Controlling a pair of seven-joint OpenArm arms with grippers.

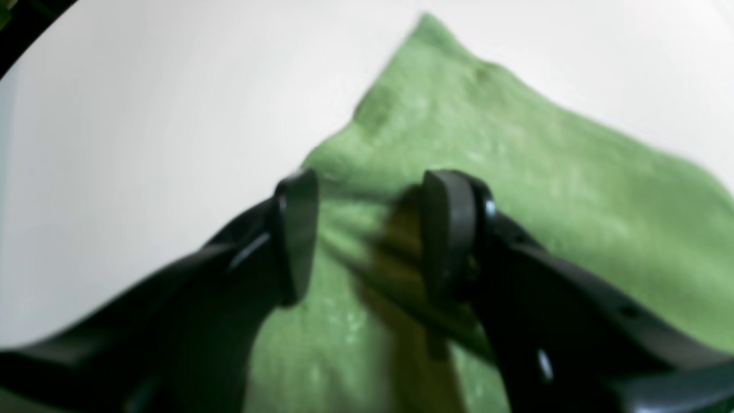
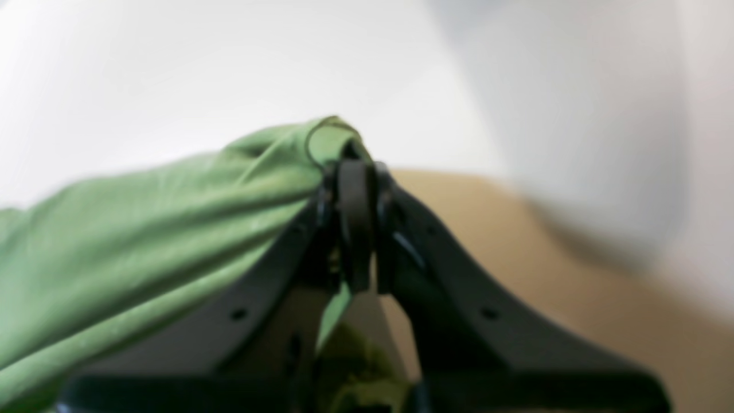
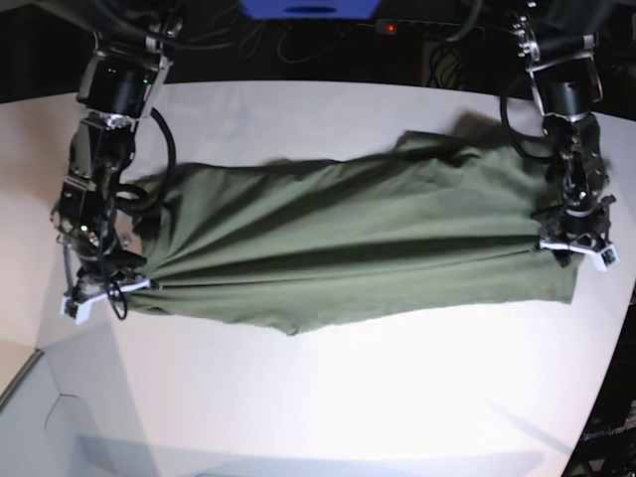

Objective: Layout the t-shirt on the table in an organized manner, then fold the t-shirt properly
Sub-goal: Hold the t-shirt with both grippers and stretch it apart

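Black fingers of your left hand (image 1: pixel 367 235) fill the bottom of the left wrist view, standing apart with a ridge of the t-shirt (image 1: pixel 516 172) bunched between them. Whether that ridge is truly pinched you cannot tell from this blurred view; the fingers look spread with cloth in the gap. Ahead of the hand the green cloth runs away to a pointed corner, with bare white surface (image 1: pixel 143 143) off to the hand's left.

Closest in the right wrist view, your right hand (image 2: pixel 356 223) has its fingers pressed together on an edge of the t-shirt (image 2: pixel 143 229), a small hemmed loop poking out just above the tips. From there the cloth streams away to the hand's left in long taut folds, lifted off the pale surface (image 2: pixel 229 69).

Seen from the base view, the t-shirt (image 3: pixel 348 253) lies stretched between the two hands, its long axis running straight from the right hand (image 3: pixel 99 288) at one end to the left hand (image 3: pixel 576 238) at the other. Each hand sits at its own end, so neither is nearer the middle. Tension creases fan from both ends, and the near edge sags to a point toward the front of the surface (image 3: pixel 328 397). My judgement: the cloth is olive, soft and wrinkled, not yet flat.
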